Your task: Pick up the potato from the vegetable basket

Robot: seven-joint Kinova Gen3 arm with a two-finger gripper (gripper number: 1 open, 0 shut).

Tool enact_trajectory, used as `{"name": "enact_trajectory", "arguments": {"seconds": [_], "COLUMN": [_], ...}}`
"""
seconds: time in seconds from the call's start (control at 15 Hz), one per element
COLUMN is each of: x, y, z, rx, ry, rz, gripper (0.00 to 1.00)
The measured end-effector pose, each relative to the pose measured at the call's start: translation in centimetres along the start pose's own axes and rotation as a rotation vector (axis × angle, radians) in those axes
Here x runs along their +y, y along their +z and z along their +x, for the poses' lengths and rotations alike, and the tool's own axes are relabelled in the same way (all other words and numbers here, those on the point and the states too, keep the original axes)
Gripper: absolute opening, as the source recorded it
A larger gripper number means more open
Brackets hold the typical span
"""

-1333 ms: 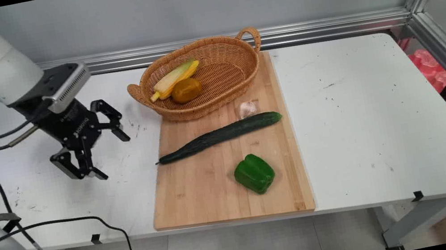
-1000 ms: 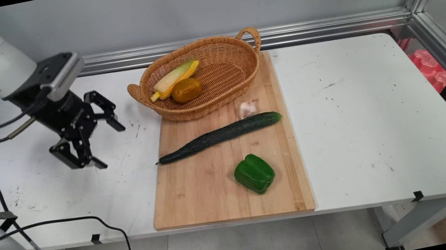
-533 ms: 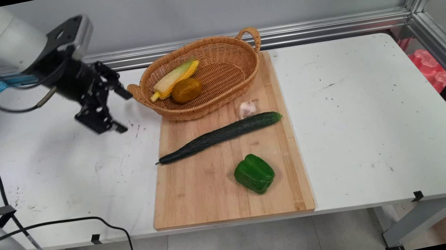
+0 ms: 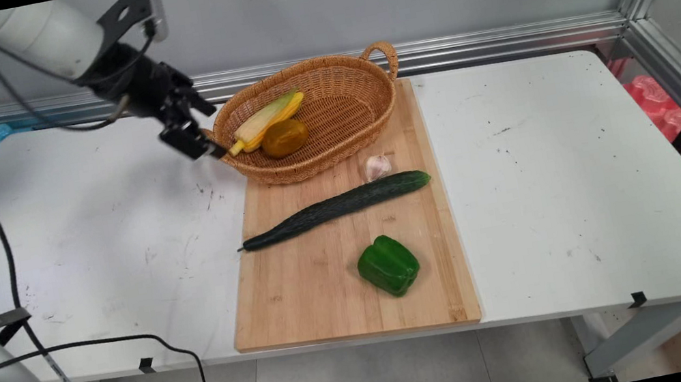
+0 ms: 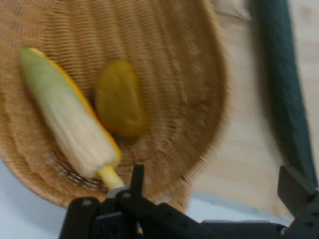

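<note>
My hand (image 4: 210, 134) hangs in the air with its fingers spread wide and nothing between them, right at the left end of the wicker basket (image 4: 309, 170). In the main view its lower fingertip overlaps the basket's left handle, and I cannot tell whether it touches or only passes in front. With that in doubt, I judge that any travel from here needs height kept over the rim, because the weave would catch a fingertip easily. Nearest the hand is the corn cob (image 4: 266, 119). In the hand view its pale stalk end points at my left finger, with the husked body (image 5: 70, 119) running away across the basket floor. Touching its side lies a rounded yellow-brown piece (image 4: 284, 138) (a potato or a mango, I can't say which). Beyond the basket's near wall, on the wooden cutting board (image 4: 315, 285), sits a garlic bulb (image 4: 378, 166), just beside a long dark cucumber (image 4: 336, 207). Farthest from the hand is a green pepper (image 4: 388, 266), near the board's front edge. The white tabletop (image 4: 551, 169) carries the board.
</note>
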Motion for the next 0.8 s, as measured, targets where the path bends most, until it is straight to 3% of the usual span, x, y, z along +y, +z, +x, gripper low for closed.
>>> {"name": "enact_trajectory", "arguments": {"seconds": [0.47,0.8], "x": [-1.9,-2.9], "y": [4.0,7.9], "z": [2.6,3.7], "rx": [-0.002,-0.047], "ry": [-0.177,-0.192], "rz": [0.076,0.093], "gripper": [1.00,1.00]}}
